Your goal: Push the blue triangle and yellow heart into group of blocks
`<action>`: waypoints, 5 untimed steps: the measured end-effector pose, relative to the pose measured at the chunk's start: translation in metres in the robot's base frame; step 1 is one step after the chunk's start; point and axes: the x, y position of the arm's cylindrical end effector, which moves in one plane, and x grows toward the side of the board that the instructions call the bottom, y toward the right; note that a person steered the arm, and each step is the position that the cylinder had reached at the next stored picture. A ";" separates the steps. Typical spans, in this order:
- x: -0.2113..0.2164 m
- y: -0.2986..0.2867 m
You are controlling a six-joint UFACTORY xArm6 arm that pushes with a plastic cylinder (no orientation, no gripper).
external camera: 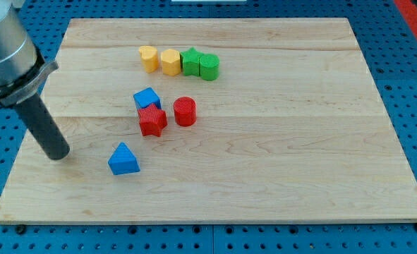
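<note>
the rod's tip (57,155) rests on the board, touching nothing, at nine o'clock of the blue triangle (124,159). the yellow heart (148,58) lies far off at twelve. the first step looks underway: next, shove the triangle toward one o'clock, into the red blocks (152,120).

A silver-grey metal cylinder forms the arm's (3,49) lower housing, its surface smooth and faintly reflective. A dark band rings its base, with a small grey tab jutting from one side. From it extends a straight, matt black rod (42,127), round in section and uniform in width, ending in my tip (58,155), blunt and unmarked.
</note>
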 end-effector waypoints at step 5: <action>0.002 0.100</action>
